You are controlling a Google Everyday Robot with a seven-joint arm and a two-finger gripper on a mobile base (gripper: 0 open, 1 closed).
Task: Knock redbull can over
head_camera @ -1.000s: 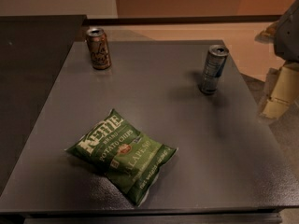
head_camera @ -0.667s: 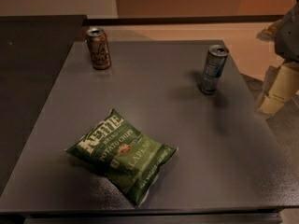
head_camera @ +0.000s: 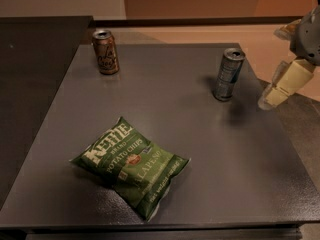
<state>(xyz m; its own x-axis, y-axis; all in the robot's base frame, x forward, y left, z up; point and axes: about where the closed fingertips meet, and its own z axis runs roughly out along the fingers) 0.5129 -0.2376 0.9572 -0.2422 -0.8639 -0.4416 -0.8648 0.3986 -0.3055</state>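
The redbull can [head_camera: 228,74], tall, slim, blue and silver, stands upright at the back right of the dark grey table [head_camera: 200,149]. My gripper [head_camera: 268,99] hangs at the right edge of the view, just past the table's right edge. It is to the right of the can and about level with its top, with a clear gap between them. It touches nothing.
A shorter brown-and-tan can [head_camera: 105,51] stands upright at the back left of the table. A green Kettle chips bag [head_camera: 131,164] lies flat at the front left of centre. A dark counter [head_camera: 35,59] adjoins the table on the left.
My gripper has moved left, back and slightly down, closer to the redbull can. The cans and the chips bag have not moved.
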